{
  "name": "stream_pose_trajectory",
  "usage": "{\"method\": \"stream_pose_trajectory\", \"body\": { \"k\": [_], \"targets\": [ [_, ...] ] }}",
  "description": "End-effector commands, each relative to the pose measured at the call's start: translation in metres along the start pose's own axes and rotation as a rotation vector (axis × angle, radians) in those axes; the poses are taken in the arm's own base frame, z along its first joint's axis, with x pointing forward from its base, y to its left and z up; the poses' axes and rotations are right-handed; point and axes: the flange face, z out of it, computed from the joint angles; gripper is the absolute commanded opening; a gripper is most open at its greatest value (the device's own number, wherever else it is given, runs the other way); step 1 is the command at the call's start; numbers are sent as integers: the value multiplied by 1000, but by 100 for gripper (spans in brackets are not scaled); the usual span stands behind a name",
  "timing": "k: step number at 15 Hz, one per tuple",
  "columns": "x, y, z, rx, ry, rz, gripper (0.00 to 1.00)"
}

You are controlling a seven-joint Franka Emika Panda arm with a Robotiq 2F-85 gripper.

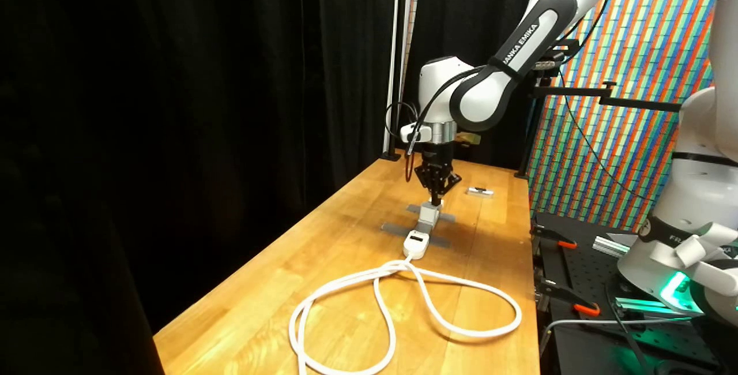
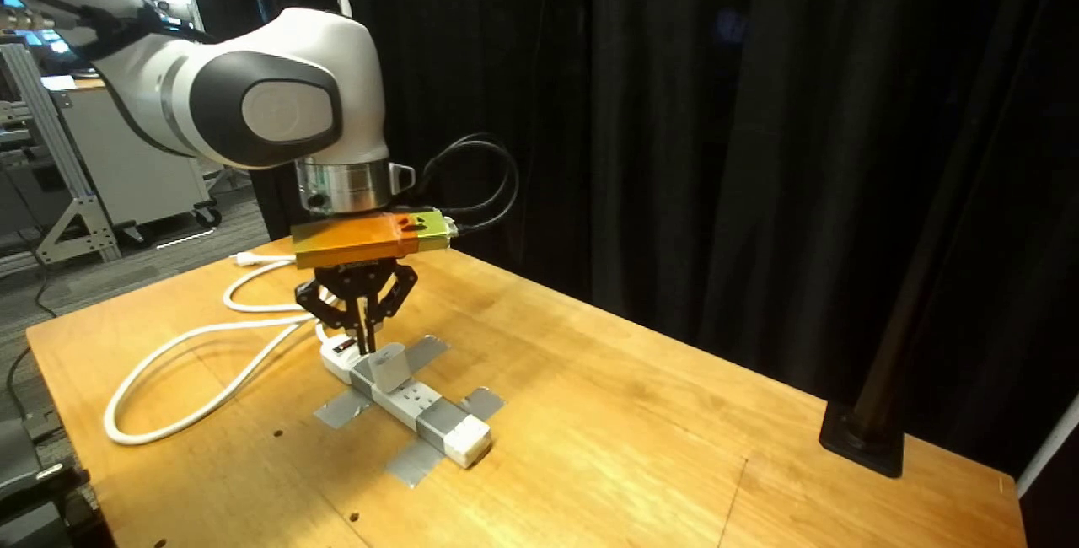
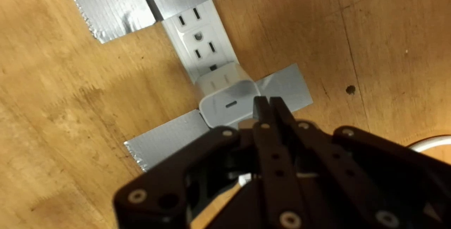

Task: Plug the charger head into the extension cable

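Note:
The white charger head (image 3: 230, 104) stands on the white extension cable's outlet strip (image 3: 192, 38), at the outlet by the switch end, with its USB port facing up. Its prongs are hidden. It also shows in both exterior views (image 1: 428, 213) (image 2: 389, 367). The strip (image 2: 413, 400) is taped to the table, and the outlets beside the charger are bare. My gripper (image 3: 269, 99) points down right beside the charger, fingers together with only a thin gap and nothing between them. In both exterior views its tips (image 1: 436, 201) (image 2: 366, 349) are close to the charger; I cannot tell if they touch.
Grey tape (image 2: 417, 462) crosses the strip in two places. The white cord (image 1: 392, 329) lies in loops on the wooden table (image 2: 632, 447). A small silver and black piece (image 1: 479, 191) lies farther back. A black stand base (image 2: 861, 440) sits at the table's edge.

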Motion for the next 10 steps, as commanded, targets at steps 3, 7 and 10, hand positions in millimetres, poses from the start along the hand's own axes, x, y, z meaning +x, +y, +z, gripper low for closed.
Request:
{"method": "stream_pose_trajectory", "body": {
  "k": [3,7,10],
  "targets": [
    [0,7,2,-49,10,14,9],
    [0,12,2,-75,20,23,9],
    [-2,14,4,-85,18,28,9]
  ]
}}
